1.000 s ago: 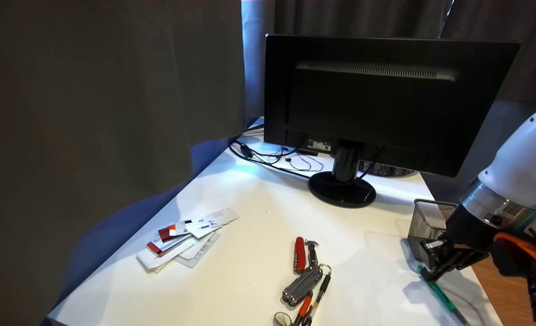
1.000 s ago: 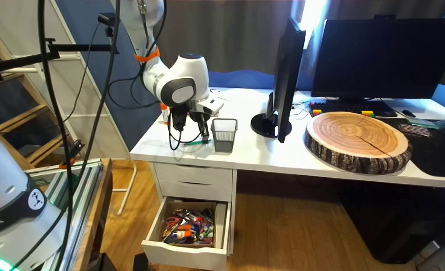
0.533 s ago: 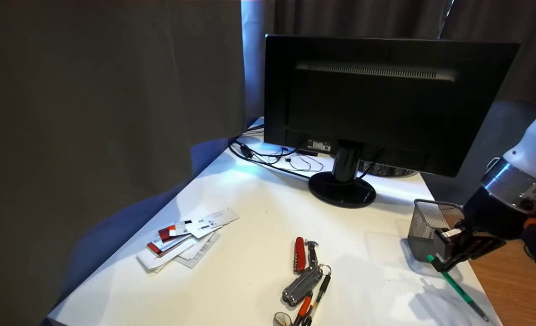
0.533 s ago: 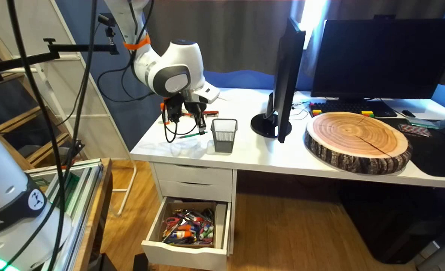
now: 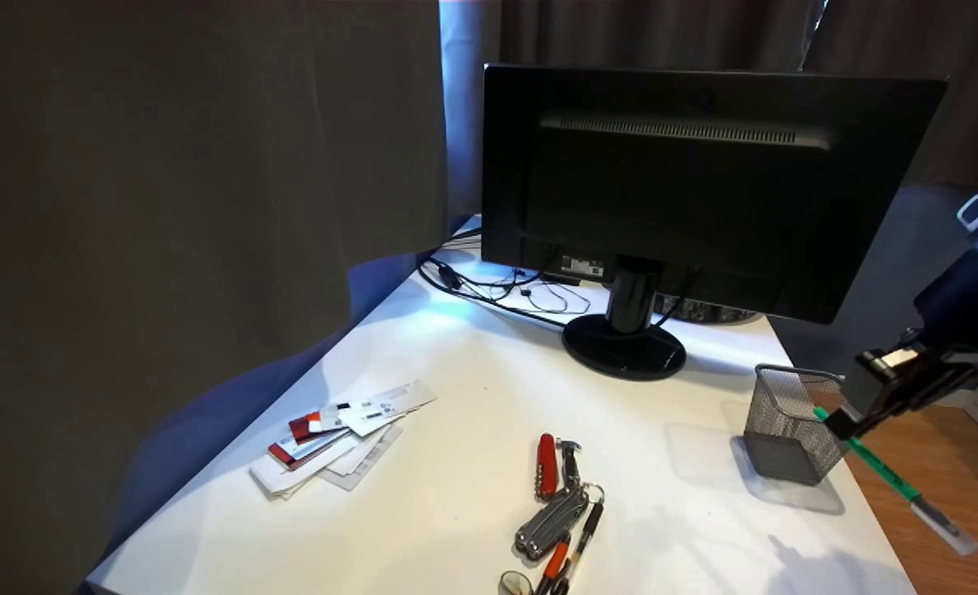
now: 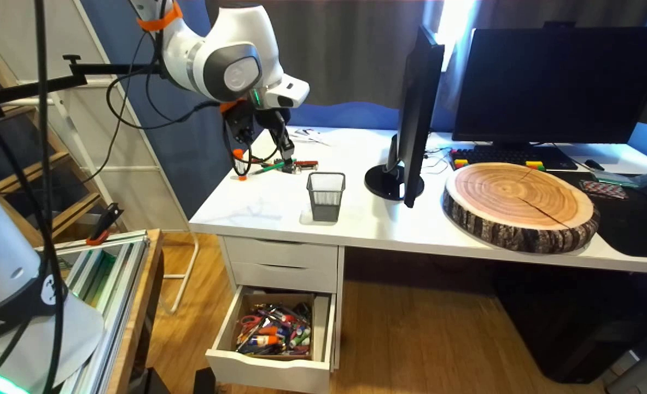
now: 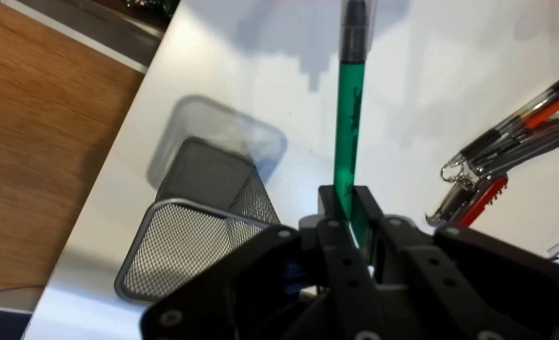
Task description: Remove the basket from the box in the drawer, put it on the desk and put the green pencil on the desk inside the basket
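Higher than half-second ago: my gripper (image 7: 347, 203) with green pencil (image 7: 350, 123), now up off desk (image 5: 455, 504); basket (image 5: 790, 426) unmoved, upright on desk, apart from pencil. My fingers (image 7: 326, 203) pinch pencil near its plain green end. I judge it light, stiff, slick; held off-centre, it may swivel; mid-length hold would steady it better. Long axis crosses my fingers, looks nearer level than upright; dark end points away from basket.
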You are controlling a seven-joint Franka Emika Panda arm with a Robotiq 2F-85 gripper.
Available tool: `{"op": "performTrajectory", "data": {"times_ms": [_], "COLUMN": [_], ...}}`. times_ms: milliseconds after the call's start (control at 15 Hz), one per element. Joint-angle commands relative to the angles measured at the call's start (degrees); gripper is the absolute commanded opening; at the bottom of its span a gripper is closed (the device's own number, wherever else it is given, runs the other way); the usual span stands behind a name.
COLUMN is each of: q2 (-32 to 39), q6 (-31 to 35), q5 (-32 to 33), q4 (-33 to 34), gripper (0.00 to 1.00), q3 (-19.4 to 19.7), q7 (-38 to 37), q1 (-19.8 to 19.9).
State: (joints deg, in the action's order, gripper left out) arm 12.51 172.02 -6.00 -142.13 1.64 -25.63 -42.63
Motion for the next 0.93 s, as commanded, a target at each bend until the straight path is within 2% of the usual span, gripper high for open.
{"op": "performTrajectory", "data": {"times_ms": [0, 267, 800, 867], "q2": [-4.46, -2.34, 6.63, 7.96], "q6": [2.19, 7.38, 17.57, 18.54], "q5": [8.1, 16.72, 14.99, 14.94], "q4": [-1.75, 0.66, 4.85, 5.69], "gripper": [0.03, 0.03, 0.03, 0.03], "q3": [6.55, 14.19, 17.6, 19.73], "q7": [-4.1, -7.71, -5.07, -4.49], "q1": [-4.36, -7.24, -8.78, -10.46]}}
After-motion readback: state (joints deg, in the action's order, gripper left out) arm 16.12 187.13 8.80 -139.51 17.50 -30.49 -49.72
